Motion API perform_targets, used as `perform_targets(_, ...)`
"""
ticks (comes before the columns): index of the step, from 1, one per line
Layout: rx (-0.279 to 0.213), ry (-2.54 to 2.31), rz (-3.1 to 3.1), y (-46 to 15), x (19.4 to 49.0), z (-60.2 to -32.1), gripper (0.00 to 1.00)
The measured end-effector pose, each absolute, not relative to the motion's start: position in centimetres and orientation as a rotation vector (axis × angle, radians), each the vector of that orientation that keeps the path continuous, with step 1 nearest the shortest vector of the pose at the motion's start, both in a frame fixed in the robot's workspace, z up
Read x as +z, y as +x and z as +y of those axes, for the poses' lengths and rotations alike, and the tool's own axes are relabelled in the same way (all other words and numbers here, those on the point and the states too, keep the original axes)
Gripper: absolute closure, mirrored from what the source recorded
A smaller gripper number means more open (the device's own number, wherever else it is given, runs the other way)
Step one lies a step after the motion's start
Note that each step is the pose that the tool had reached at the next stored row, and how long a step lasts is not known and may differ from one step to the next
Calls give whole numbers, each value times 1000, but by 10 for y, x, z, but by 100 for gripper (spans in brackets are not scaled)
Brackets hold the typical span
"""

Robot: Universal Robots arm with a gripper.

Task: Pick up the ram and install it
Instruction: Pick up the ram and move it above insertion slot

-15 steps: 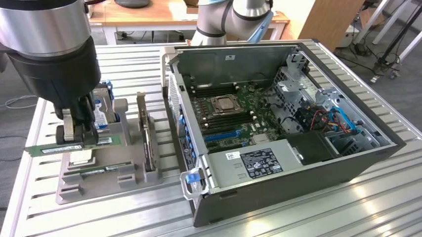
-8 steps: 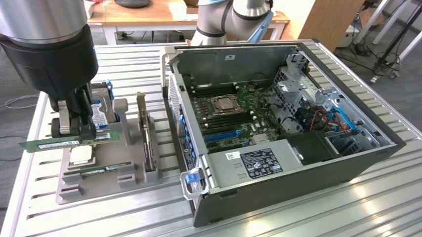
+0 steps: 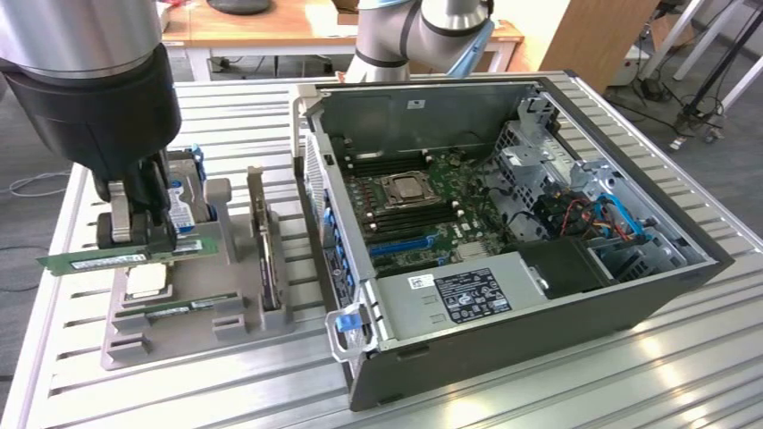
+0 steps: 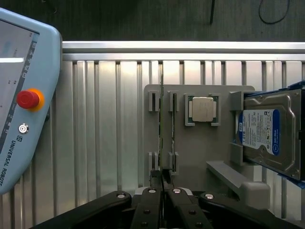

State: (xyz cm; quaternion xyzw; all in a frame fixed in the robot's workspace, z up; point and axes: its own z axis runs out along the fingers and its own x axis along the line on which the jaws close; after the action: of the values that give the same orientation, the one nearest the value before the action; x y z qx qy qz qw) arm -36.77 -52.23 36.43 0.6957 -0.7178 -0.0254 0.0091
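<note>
1. We see the gripper (image 3: 153,239) at the exterior view's left. Its jaws are closed almost fully onto the ram (image 3: 89,261), pinching the green stick by its flat faces.
2. The ram stands on edge in the grip, with both ends reaching out past the fingers, well above the grey holder (image 3: 227,332).
3. In the wrist view the ram (image 4: 162,124) shows edge-on as a thin line running out from between the tips of the gripper (image 4: 162,180).
4. A second stick (image 3: 179,309) and the processor (image 3: 149,281) rest in the holder, and the hard drive (image 3: 181,201) stands at its far end.
5. The open computer case (image 3: 537,349) sits at the exterior view's right, well apart from the ram.
</note>
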Motion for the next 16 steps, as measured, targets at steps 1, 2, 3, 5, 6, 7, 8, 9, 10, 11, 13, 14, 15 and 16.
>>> perform_targets(1, -79, 2174, -2242, -367, 364, -522, 88)
perform_targets(2, -79, 2174, -2241, -365, 364, -522, 88)
perform_targets(3, -79, 2175, -2241, -364, 364, -522, 88)
perform_targets(5, -79, 2176, -2239, -361, 364, -522, 88)
perform_targets(6, -79, 2176, -2239, -361, 364, -522, 88)
perform_targets(7, -79, 2176, -2239, -361, 364, -522, 88)
perform_targets(8, -79, 2176, -2239, -361, 364, -522, 88)
perform_targets(9, -79, 2176, -2239, -361, 364, -522, 88)
perform_targets(10, -79, 2176, -2239, -361, 365, -522, 88)
perform_targets(11, -79, 2176, -2239, -361, 365, -522, 88)
perform_targets(13, -79, 2176, -2239, -361, 368, -522, 88)
perform_targets(14, -79, 2176, -2239, -361, 370, -522, 88)
perform_targets(15, -79, 2176, -2239, -361, 371, -522, 88)
perform_targets(16, -79, 2176, -2239, -361, 373, -522, 88)
